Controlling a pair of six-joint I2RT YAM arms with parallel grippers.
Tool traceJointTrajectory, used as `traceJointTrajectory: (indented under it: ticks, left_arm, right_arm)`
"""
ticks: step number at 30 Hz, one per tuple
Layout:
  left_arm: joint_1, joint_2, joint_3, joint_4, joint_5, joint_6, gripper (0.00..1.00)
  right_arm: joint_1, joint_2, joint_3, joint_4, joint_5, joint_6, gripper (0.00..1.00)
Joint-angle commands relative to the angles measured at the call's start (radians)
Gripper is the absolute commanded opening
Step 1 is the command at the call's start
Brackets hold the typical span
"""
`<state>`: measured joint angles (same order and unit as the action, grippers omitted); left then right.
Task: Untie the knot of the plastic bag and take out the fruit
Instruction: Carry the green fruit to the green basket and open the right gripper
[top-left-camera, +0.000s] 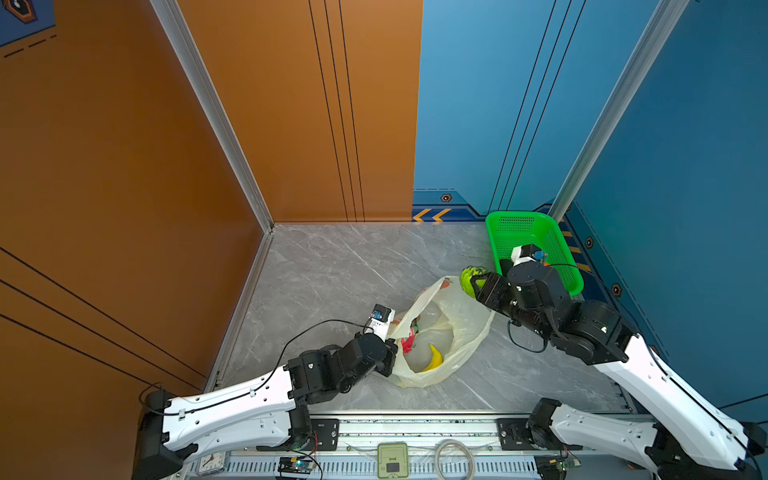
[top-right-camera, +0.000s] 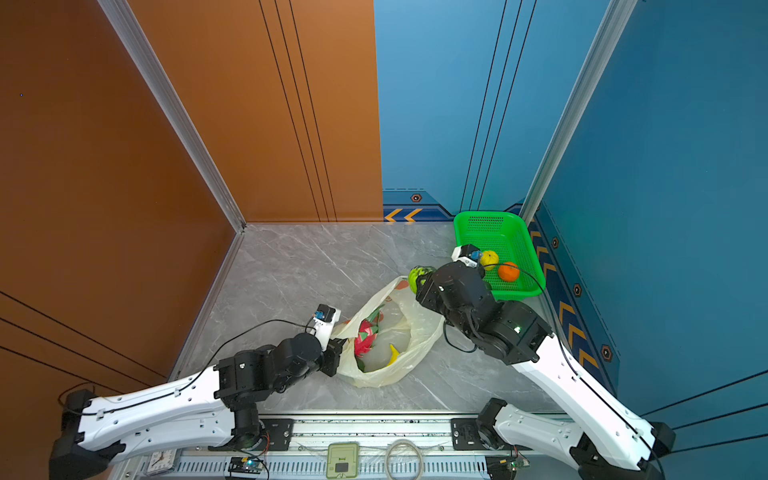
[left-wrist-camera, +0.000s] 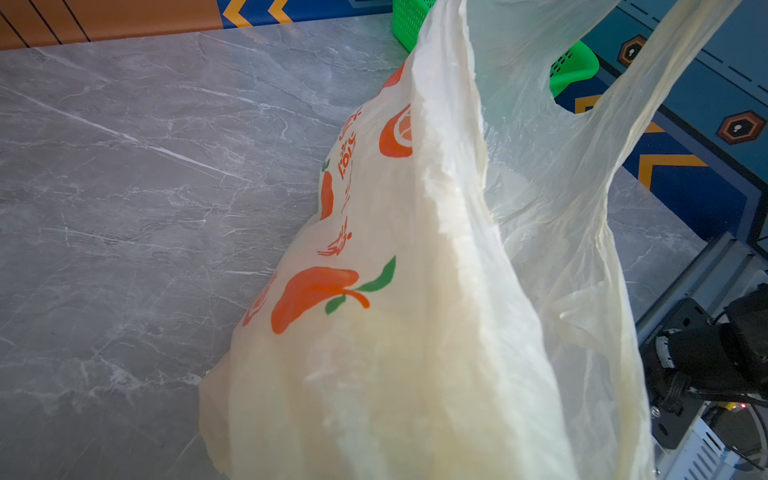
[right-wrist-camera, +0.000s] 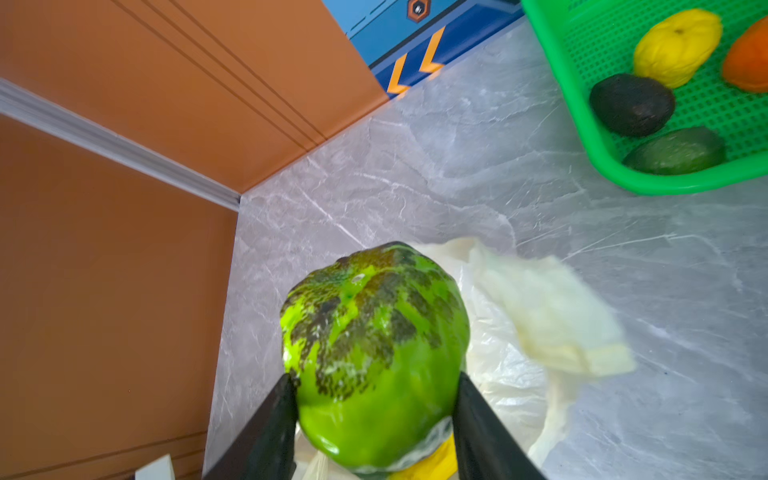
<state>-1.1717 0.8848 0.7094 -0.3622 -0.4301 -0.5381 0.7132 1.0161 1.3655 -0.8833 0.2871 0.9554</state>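
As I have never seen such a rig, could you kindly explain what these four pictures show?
Two robot arms with pincer grippers work over a grey table. Two pictures look down from overhead; two come from wrist cameras. The left gripper is shut on the open plastic bag's edge; a dragon fruit and a banana lie inside. The right gripper holds a bumpy green fruit near the green basket, which contains a yellow citrus, an orange, a dark avocado and a green avocado.

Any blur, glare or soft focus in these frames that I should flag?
Right wrist view: a loose end of the plastic bag is smeared by blur, and a small glare spot sits on the green fruit. Left wrist view: the bag's near folds look soft. In both top views: sharp and evenly lit.
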Motion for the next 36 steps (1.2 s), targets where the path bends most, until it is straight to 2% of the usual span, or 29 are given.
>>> traceJointTrajectory:
  ticks: [1,5,9,15,19,26,32,36]
  left_arm:
    - [0.006,0.003,0.029,-0.001,-0.016,0.025,0.0]
    - [0.008,0.002,0.031,-0.001,-0.015,0.026,0.0]
    - [0.008,-0.001,0.03,-0.003,-0.015,0.025,0.0]
    - [0.009,-0.008,0.038,-0.021,-0.014,0.03,0.0]
    - [0.011,-0.014,0.041,-0.035,-0.015,0.029,0.0]
    - [0.015,-0.01,0.045,-0.04,-0.013,0.026,0.0]
    - [0.021,0.001,0.05,-0.047,-0.006,0.025,0.0]
    - [0.026,0.0,0.049,-0.053,-0.004,0.021,0.0]
  right_arm:
    - [-0.154,-0.01,0.045,-0.039,-0.1,-0.111,0.5]
    - [-0.393,0.005,0.044,0.003,-0.219,-0.178,0.5]
    - [-0.634,0.036,-0.037,0.118,-0.334,-0.194,0.5]
    - [-0.803,0.188,-0.1,0.282,-0.383,-0.233,0.5]
    - [-0.843,0.324,-0.083,0.362,-0.39,-0.256,0.5]
    - [-0.841,0.574,0.027,0.424,-0.374,-0.291,0.51]
    - [-0.808,0.792,0.17,0.414,-0.358,-0.33,0.52]
    - [-0.795,0.884,0.249,0.392,-0.348,-0.344,0.56]
